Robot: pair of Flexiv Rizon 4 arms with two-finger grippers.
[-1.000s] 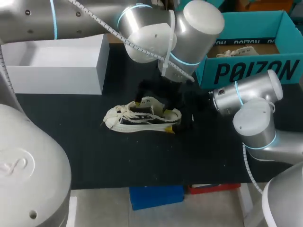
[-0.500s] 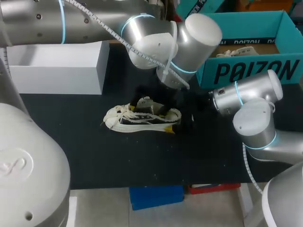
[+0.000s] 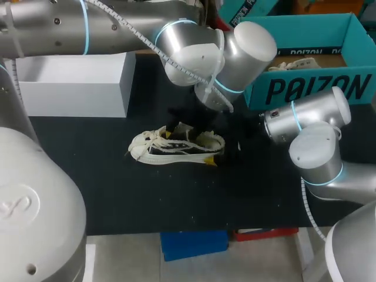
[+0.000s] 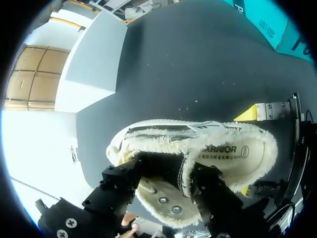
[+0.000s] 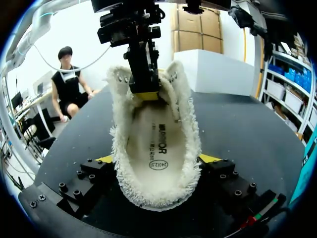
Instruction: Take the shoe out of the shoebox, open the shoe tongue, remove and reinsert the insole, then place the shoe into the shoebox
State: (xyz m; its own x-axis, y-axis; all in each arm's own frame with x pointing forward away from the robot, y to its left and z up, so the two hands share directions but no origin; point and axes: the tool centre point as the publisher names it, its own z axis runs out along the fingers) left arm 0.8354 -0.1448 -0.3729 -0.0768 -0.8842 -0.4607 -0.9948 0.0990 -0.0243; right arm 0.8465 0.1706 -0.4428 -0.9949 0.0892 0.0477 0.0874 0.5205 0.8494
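Observation:
A white, frayed-edge shoe (image 3: 176, 147) lies on its sole on the black table, toe to the left. My right gripper (image 3: 227, 149) holds its heel; the yellow tips flank the heel (image 5: 157, 161) and press both sides. My left gripper (image 3: 184, 128) comes down from above into the shoe's opening. In the left wrist view its black fingers (image 4: 205, 186) straddle the upright tongue (image 4: 185, 166), with a gap showing on one side. The insole (image 4: 233, 148) lies flat inside the shoe. One yellow fingertip (image 5: 145, 94) of the left gripper rests beside the tongue.
The teal shoebox (image 3: 311, 88) stands open at the back right with a second shoe (image 3: 294, 63) inside. A white open box (image 3: 70, 88) sits at the back left. Bare black mat lies in front of the shoe.
The left gripper's fingers have drawn closer together around the tongue and its wrist has shifted slightly. The shoe and the right arm have stayed in place.

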